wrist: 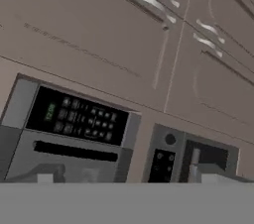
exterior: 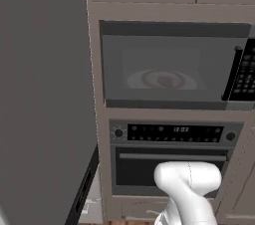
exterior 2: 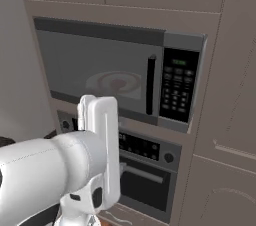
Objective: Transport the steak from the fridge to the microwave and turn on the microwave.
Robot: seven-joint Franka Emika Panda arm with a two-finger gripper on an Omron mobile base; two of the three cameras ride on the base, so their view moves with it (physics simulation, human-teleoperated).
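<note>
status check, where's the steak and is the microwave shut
End effector open per readout, holding nothing seen. Steak on plate inside microwave, door shut. Keypad at right, nothing seen in front of it.

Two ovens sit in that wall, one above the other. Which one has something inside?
The upper one, the microwave: through its tinted door you can see a plate with the dark steak on it. The lower oven shows a dark window.
</note>
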